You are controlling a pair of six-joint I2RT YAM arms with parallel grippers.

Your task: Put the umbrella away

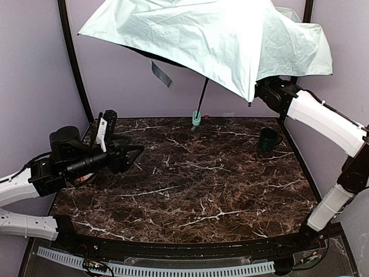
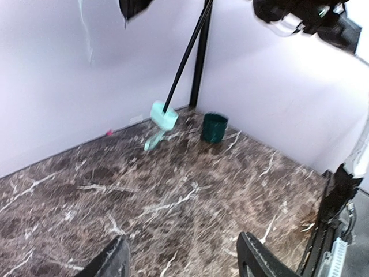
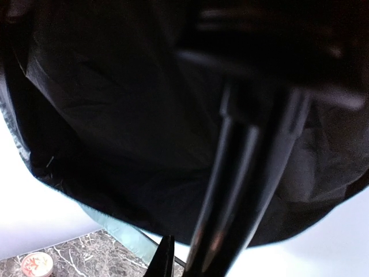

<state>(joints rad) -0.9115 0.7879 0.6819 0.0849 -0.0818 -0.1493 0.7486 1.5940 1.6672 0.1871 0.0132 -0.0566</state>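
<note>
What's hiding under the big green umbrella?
Under the umbrella you can see its thin dark shaft and small mint handle, down near the marble table. The right arm reaches under the cloth, so its tip is covered there.

Wide-open umbrella [image 1: 202,34], pale mint canopy tilted high over the table's [image 1: 190,190] far edge, black lining beneath, thin dark shaft slanting down to a small mint handle [image 1: 196,119] near that edge.

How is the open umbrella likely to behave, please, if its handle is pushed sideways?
The umbrella probably pivots or tips: a wide canopy sits atop a thin tilted shaft. Its creased fabric looks floppy, likely light for its size.
</note>
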